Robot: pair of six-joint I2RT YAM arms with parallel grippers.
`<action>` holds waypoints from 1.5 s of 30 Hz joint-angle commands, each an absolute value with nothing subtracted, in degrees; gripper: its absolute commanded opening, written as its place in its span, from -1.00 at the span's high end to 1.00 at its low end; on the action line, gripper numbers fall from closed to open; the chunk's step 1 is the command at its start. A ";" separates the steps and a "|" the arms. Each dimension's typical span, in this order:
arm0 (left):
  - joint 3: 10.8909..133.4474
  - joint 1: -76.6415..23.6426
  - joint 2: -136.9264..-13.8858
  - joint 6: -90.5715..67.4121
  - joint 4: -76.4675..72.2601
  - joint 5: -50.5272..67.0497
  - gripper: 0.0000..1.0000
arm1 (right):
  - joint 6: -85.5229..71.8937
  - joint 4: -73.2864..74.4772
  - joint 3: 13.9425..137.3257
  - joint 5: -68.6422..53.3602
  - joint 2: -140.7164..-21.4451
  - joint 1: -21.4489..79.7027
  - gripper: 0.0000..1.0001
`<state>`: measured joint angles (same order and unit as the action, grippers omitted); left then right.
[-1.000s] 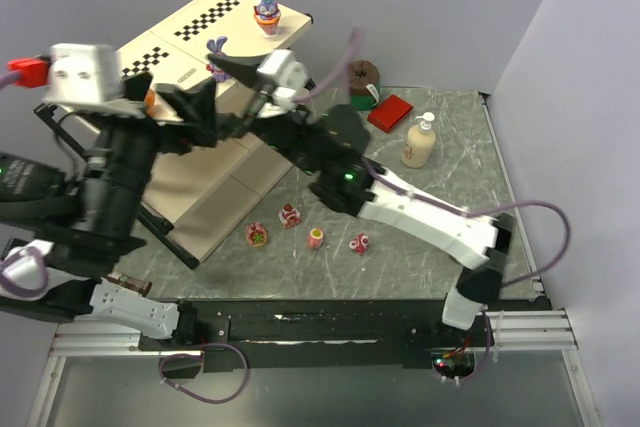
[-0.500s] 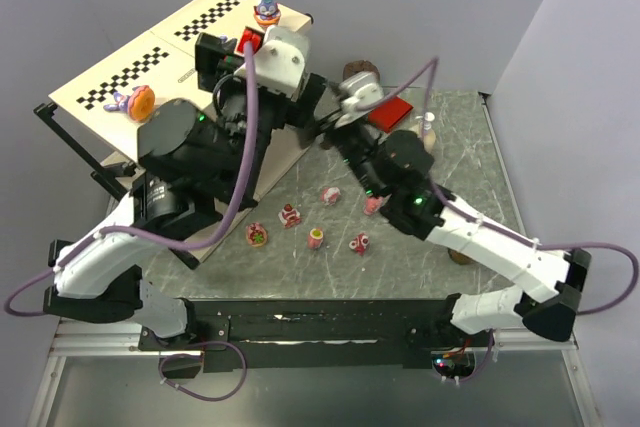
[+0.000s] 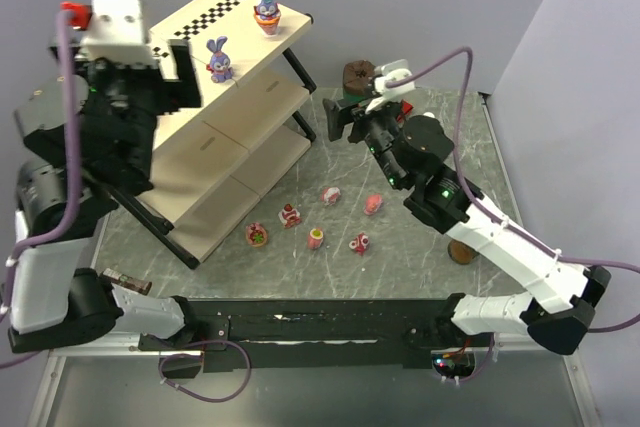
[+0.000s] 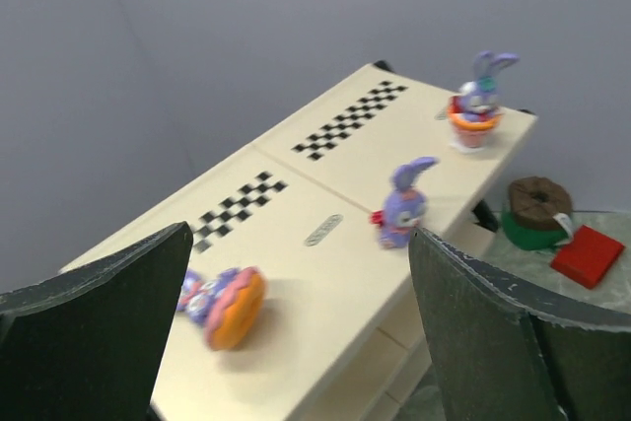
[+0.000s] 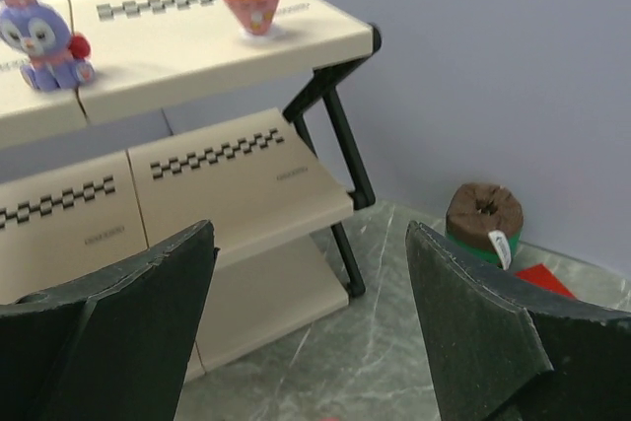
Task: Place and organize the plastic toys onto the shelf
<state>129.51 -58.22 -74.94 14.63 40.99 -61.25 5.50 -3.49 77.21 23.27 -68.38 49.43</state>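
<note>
Top external: table (image 3: 400,269), shelf (image 3: 270,42) at its left rear. Left gripper (image 4: 298,234) high by shelf's top board, jaws wide apart, gripping nothing. Right gripper (image 5: 308,229) over table, facing shelf, jaws apart. Top board: two bunnies (image 4: 402,206) upright, tipped toy (image 4: 225,303). Six toys (image 3: 316,238) loose on table before shelf.

Blurred toy (image 4: 223,304), perhaps a toppled bunny
</note>
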 commanded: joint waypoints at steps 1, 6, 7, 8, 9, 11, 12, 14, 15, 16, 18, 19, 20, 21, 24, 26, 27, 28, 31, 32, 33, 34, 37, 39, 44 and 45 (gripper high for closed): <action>129.20 -52.57 -73.57 5.46 51.92 -56.72 -0.95 | 3.08 1.22 81.56 21.45 -70.57 48.78 -0.68; 124.21 -42.03 -71.90 -2.08 56.16 -47.12 -0.93 | 2.46 2.72 82.35 19.95 -71.19 48.25 -0.68; 123.06 -40.18 -71.72 -2.89 56.42 -45.28 -0.88 | 2.29 3.25 82.44 19.69 -71.37 47.99 -0.68; 122.18 -36.25 -71.54 -3.51 56.77 -41.44 -0.86 | 2.20 3.95 82.62 19.77 -71.37 47.99 -0.68; 121.38 -34.38 -71.19 -4.82 56.78 -39.22 -0.83 | 2.20 4.13 82.53 19.60 -71.45 47.90 -0.68; 119.80 -29.47 -71.02 -6.06 56.60 -34.31 -0.71 | 2.20 4.39 82.09 19.42 -71.28 47.73 -0.68; 119.19 -28.23 -70.84 -6.41 56.34 -33.58 -0.66 | 2.11 4.39 81.92 19.34 -71.19 47.81 -0.68; 119.27 -25.33 -70.75 -7.03 55.81 -30.61 -0.58 | 2.11 4.31 81.39 19.25 -70.84 47.55 -0.68; 119.53 -24.44 -71.01 -7.29 55.46 -29.72 -0.57 | 2.02 4.48 81.21 19.16 -70.84 47.55 -0.68; 119.79 -23.82 -71.19 -7.38 55.46 -29.01 -0.55 | 2.02 4.40 81.12 19.16 -70.67 47.55 -0.68; 119.53 -22.07 -71.80 -8.17 55.37 -28.39 -0.51 | 2.02 4.39 80.68 19.16 -70.49 47.37 -0.68; 119.27 -21.36 -71.81 -8.26 55.11 -27.78 -0.50 | 2.02 4.39 80.51 19.16 -70.40 47.37 -0.68; 119.09 -19.97 -71.89 -8.70 55.02 -27.34 -0.48 | 2.02 4.39 80.25 19.16 -70.23 47.29 -0.68; 119.00 -19.34 -71.89 -8.79 54.76 -26.46 -0.46 | 2.02 4.57 79.98 19.16 -70.14 47.20 -0.68; 119.44 -17.84 -72.07 -8.88 54.14 -24.97 -0.42 | 1.93 4.57 79.28 19.25 -69.70 46.94 -0.68; 119.79 -17.40 -72.33 -9.14 54.05 -23.91 -0.38 | 1.76 4.57 78.84 19.25 -69.61 46.67 -0.68; 119.97 -17.32 -72.42 -9.23 53.97 -23.47 -0.35 | 1.67 4.57 78.75 19.16 -69.44 46.67 -0.68; 120.06 -17.31 -72.51 -9.32 54.05 -22.77 -0.33 | 1.67 4.57 78.66 19.25 -69.35 46.67 -0.68; 120.41 -17.14 -72.77 -9.32 54.05 -21.71 -0.22 | 1.67 4.48 78.31 19.07 -69.17 46.58 -0.68; 120.67 -17.14 -72.69 -9.40 54.14 -21.36 -0.20 | 1.58 4.48 78.14 18.99 -69.17 46.58 -0.68; 120.76 -17.14 -72.69 -9.49 54.23 -21.10 -0.13 | 1.58 4.48 78.05 18.98 -69.34 46.58 -0.68; 120.85 -17.14 -72.60 -9.49 54.23 -20.66 -0.11 | 1.50 4.48 77.96 19.07 -69.26 46.50 -0.68; 120.76 -17.14 -72.42 -9.67 54.32 -20.39 -0.04 | 1.41 4.57 77.70 18.98 -69.43 46.49 -0.68; 120.50 -17.14 -72.42 -9.84 54.49 -20.22 0.01 | 1.23 4.48 77.70 18.72 -69.43 46.49 -0.68; 119.45 -17.14 -71.89 -10.28 54.84 -19.95 0.12 | 1.14 4.66 77.61 18.72 -69.87 46.58 -0.68; 119.27 -17.05 -71.72 -10.37 54.93 -19.95 0.13 | 1.14 4.66 77.61 18.63 -69.87 46.41 -0.68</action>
